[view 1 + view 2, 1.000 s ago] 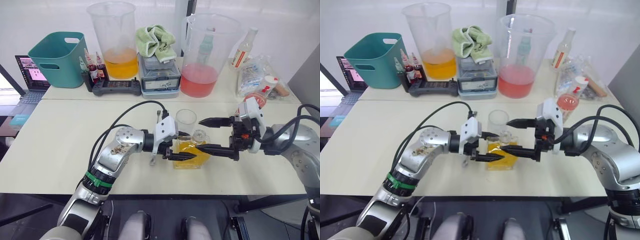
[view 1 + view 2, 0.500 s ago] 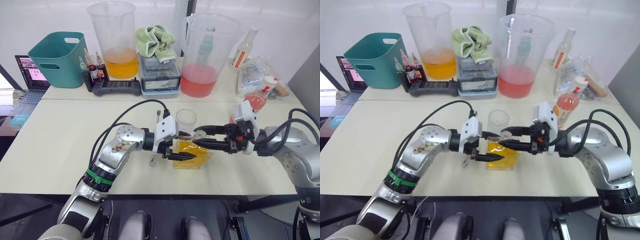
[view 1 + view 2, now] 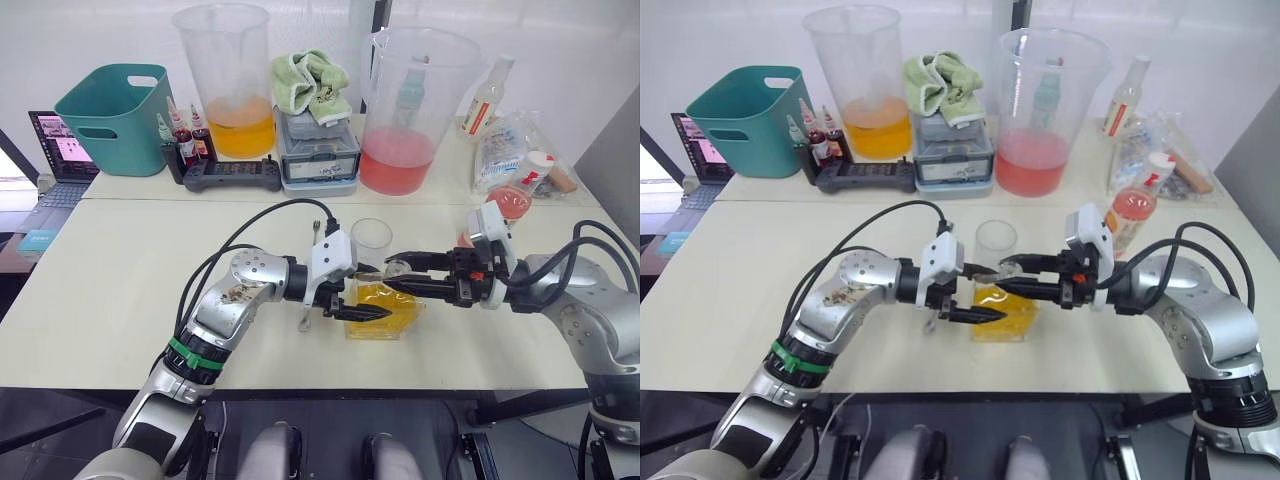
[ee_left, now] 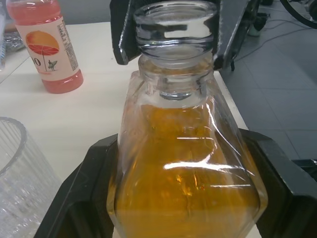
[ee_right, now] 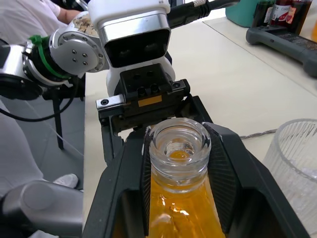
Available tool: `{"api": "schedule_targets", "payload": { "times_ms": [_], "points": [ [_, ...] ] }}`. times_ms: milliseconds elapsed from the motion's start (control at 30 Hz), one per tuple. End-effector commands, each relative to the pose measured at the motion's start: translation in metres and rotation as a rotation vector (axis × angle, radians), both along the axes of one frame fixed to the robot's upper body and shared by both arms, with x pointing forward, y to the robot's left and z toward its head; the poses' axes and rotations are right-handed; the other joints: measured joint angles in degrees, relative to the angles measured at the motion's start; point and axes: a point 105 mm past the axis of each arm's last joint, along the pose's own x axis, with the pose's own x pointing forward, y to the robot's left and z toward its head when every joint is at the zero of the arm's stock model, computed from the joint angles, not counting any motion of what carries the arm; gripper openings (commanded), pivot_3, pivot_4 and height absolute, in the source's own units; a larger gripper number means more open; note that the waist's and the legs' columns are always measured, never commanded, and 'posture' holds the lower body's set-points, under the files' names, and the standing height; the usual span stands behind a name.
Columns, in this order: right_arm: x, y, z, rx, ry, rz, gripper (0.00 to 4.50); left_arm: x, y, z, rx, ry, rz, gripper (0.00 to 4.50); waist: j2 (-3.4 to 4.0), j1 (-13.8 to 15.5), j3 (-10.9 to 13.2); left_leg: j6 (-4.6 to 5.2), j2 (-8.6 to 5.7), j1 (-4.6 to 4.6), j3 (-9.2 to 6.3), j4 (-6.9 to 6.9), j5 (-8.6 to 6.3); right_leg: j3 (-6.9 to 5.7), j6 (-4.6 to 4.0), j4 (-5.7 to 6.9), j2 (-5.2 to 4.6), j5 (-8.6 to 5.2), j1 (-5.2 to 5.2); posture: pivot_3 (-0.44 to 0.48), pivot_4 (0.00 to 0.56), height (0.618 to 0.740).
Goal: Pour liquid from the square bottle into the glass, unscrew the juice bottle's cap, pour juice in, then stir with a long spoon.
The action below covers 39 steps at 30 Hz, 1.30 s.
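The square bottle [image 3: 381, 305] stands upright on the pale surface [image 3: 130, 290], just in front of the empty glass [image 3: 372, 242]. The left gripper [image 3: 360, 291] has its jaws clamped on the bottle's body, one finger on each side. The right gripper [image 3: 399, 274] reaches in from the opposite side with its jaws closed on the bottle's clear glass stopper; the right wrist view shows the mouth still closed by it, orange liquid below. The juice bottle [image 3: 518, 194] stands well off to the right, beyond the right arm, white cap [image 3: 541, 159] on
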Motion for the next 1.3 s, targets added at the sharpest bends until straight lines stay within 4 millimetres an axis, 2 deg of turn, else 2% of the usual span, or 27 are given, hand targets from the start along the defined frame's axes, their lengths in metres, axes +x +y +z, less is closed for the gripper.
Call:
{"api": "schedule_targets", "payload": {
  "times_ms": [33, 233, 333, 433, 533, 633, 700, 767, 833, 933, 1033, 1133, 1300],
  "points": [
    [-0.013, 0.003, 0.041, 0.065, -0.119, 0.048, 1.08, -0.011, -0.006, -0.006, 0.026, 0.019, -0.057, 2.78, 0.01, 0.0, 0.0, 0.00, 0.00, 0.00, 0.00, 0.00, 0.00, 0.00, 0.00, 0.00, 0.00, 0.00, 0.00, 0.000, 0.150, 0.736],
    [-0.017, 0.002, 0.050, 0.059, -0.144, 0.035, 1.08, -0.011, -0.008, -0.007, 0.027, 0.019, -0.064, 2.78, 0.00, 0.2, 0.0, 0.00, -0.01, 0.00, -0.11, 0.01, -0.01, -0.04, 0.00, -0.01, 0.00, 0.00, 0.06, 0.000, 0.150, 0.736],
    [-0.017, -0.006, 0.058, 0.079, -0.164, -0.007, 1.08, -0.012, -0.008, -0.007, 0.026, 0.014, -0.066, 2.78, 0.00, 0.2, 0.0, 0.00, -0.01, 0.00, -0.09, 0.01, -0.01, -0.03, 0.00, -0.01, 0.00, 0.00, 0.05, 0.000, 0.150, 0.736],
    [-0.010, -0.035, 0.068, 0.092, -0.187, -0.140, 1.08, -0.012, -0.008, -0.005, 0.019, 0.006, -0.065, 2.78, 0.00, 0.5, 0.0, 0.00, -0.02, 0.00, -0.10, 0.01, -0.01, -0.03, 0.00, -0.01, 0.00, 0.00, 0.05, 0.000, 0.150, 0.736],
    [-0.002, -0.074, 0.067, 0.068, -0.195, -0.312, 1.08, -0.011, -0.007, -0.004, 0.008, -0.002, -0.059, 2.78, 0.00, 0.6, 0.0, 0.03, -0.02, 0.00, -0.10, 0.01, -0.03, -0.01, 0.00, -0.04, -0.01, 0.00, 0.09, 0.000, 0.150, 0.736],
    [0.005, -0.118, 0.058, 0.046, -0.193, -0.496, 1.08, -0.010, -0.007, -0.001, -0.013, -0.005, -0.049, 2.78, 0.02, 0.5, 0.0, 0.03, -0.02, 0.00, -0.08, 0.00, -0.03, -0.01, 0.00, -0.04, 0.00, 0.00, 0.10, 0.000, 0.150, 0.736],
    [0.008, -0.137, 0.052, 0.025, -0.202, -0.580, 1.08, -0.009, -0.007, 0.000, -0.022, -0.009, -0.045, 2.78, 0.07, 0.4, -0.1, 0.04, -0.02, 0.01, -0.04, 0.01, -0.03, 0.00, 0.00, -0.03, 0.00, 0.00, 0.09, 0.000, 0.150, 0.736],
    [0.018, -0.170, 0.042, 0.019, -0.212, -0.745, 1.08, -0.007, -0.008, 0.004, -0.047, -0.014, -0.036, 2.78, 0.15, 0.3, -0.1, 0.03, -0.02, 0.01, 0.01, 0.03, -0.02, 0.02, 0.00, -0.03, 0.00, 0.00, 0.08, 0.000, 0.150, 0.736],
    [0.026, -0.207, 0.026, 0.037, -0.185, -0.918, 1.08, -0.006, -0.009, 0.008, -0.063, -0.014, -0.025, 2.78, 0.16, 0.4, -0.1, 0.03, -0.03, 0.02, 0.03, 0.06, -0.02, 0.03, 0.01, -0.03, 0.00, 0.00, 0.10, 0.000, 0.150, 0.736],
    [0.032, -0.240, 0.008, 0.037, -0.174, -1.084, 1.08, -0.005, -0.009, 0.011, -0.074, -0.019, -0.014, 2.78, 0.18, 0.5, -0.1, 0.03, -0.08, 0.02, 0.04, 0.08, -0.01, 0.03, 0.02, -0.05, 0.00, 0.00, 0.12, 0.000, 0.150, 0.736],
    [0.042, -0.275, -0.023, 0.057, -0.135, -1.320, 1.08, -0.002, -0.005, 0.015, -0.089, -0.026, 0.013, 2.78, 0.22, 0.2, -0.1, 0.01, -0.09, 0.02, 0.07, 0.07, -0.01, 0.06, 0.02, -0.03, 0.00, 0.00, 0.11, 0.000, 0.150, 0.736],
    [0.050, -0.290, -0.041, 0.079, -0.106, -1.442, 1.08, 0.000, -0.003, 0.016, -0.092, -0.029, 0.026, 2.78, 0.29, 0.0, -0.1, -0.05, -0.10, 0.03, 0.10, 0.07, 0.03, 0.10, 0.03, -0.03, 0.00, 0.01, 0.09, 0.000, 0.150, 0.736],
    [0.056, -0.297, -0.064, 0.094, -0.065, -1.508, 1.08, 0.000, -0.003, 0.017, -0.093, -0.032, 0.033, 2.78, 0.41, -0.1, -0.1, -0.05, -0.11, 0.03, 0.13, 0.05, 0.03, 0.15, 0.05, -0.04, 0.00, 0.01, 0.09, 0.000, 0.150, 0.736]
  ]
}}
